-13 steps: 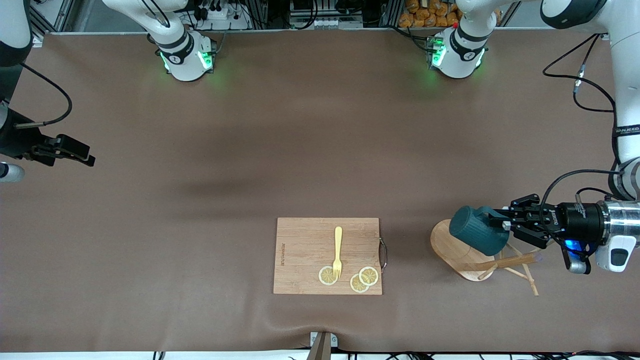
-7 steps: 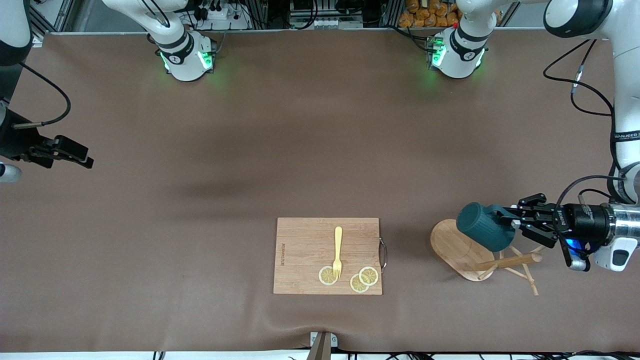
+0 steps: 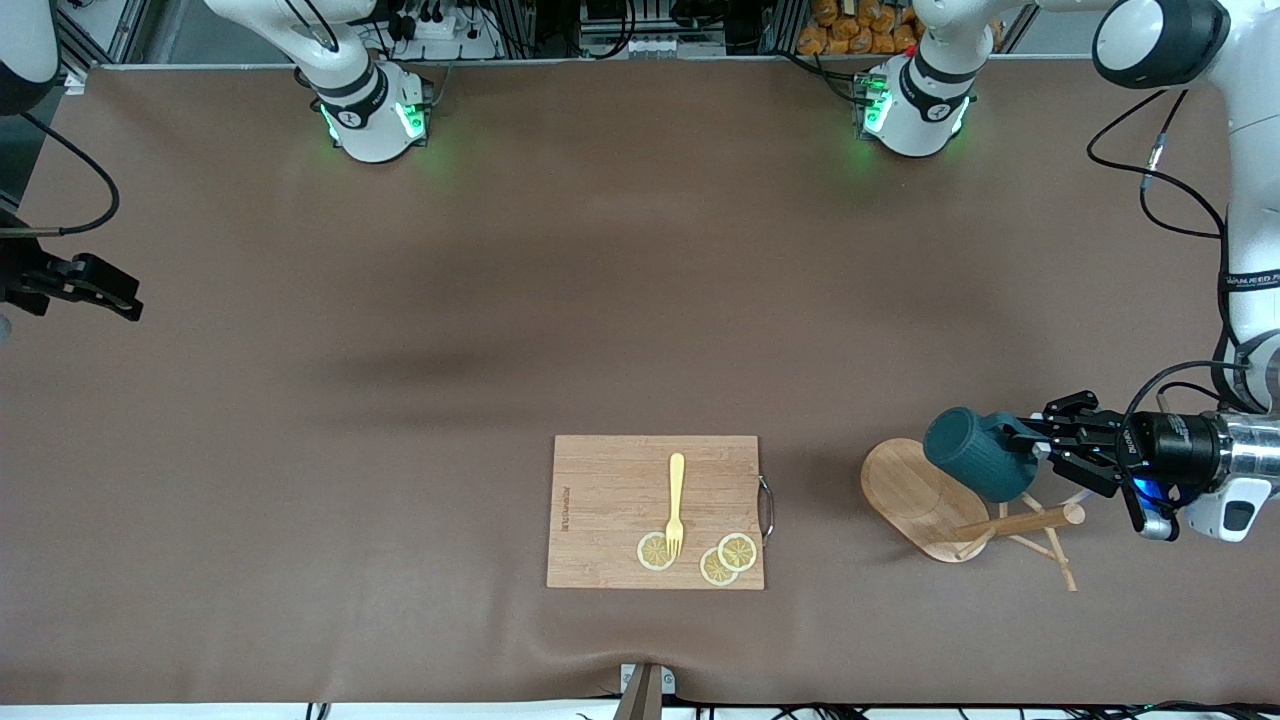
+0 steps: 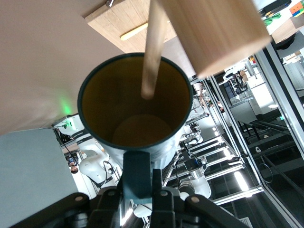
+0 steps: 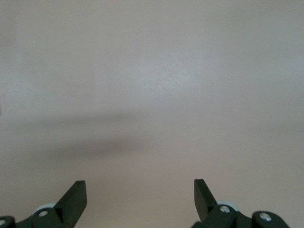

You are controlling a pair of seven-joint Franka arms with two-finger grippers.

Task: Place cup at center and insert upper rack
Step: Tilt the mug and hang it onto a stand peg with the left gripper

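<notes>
Brown worktop [image 3: 620, 300], both arm bases along one edge. Left hand [image 3: 1035, 450] pinches the cup [image 3: 975, 465] by its loop handle — cup on its side in the air over the upper rack [image 3: 930, 500], which stands upright at the left arm's end; one peg [image 4: 154, 47] reaches into the cup's mouth. Cutting board [image 3: 610, 510] carries fork [image 3: 676, 500] and lemon slices [image 3: 725, 558]. Right hand [image 5: 140, 199] waits over bare covering — fingers spread, empty.
</notes>
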